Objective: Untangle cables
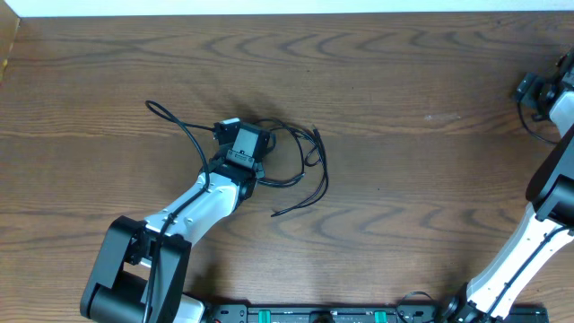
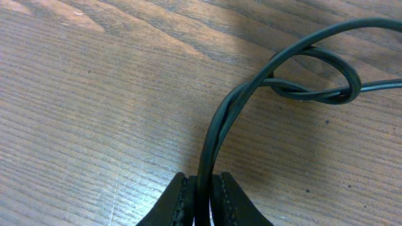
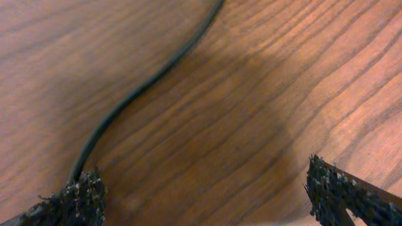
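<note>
Thin black cables (image 1: 323, 166) lie looped together on the wooden table, left of centre in the overhead view. My left arm's own lead loops out to the upper left. My left gripper (image 1: 247, 139) sits at the left edge of the tangle. In the left wrist view it (image 2: 204, 194) is shut on a black cable (image 2: 213, 132) that rises from the jaws into a crossed loop (image 2: 314, 75). My right gripper (image 1: 535, 90) is far off at the right edge. Its fingers (image 3: 81, 198) stand wide apart, so the gripper (image 3: 210, 194) is open and holds nothing.
A thin black cord (image 3: 144, 81) lies on the wood and runs past the right gripper's left finger; I cannot tell whether it is one of the cables. The bare wooden table (image 1: 404, 81) stretches between the two arms. The arm bases stand along the front edge.
</note>
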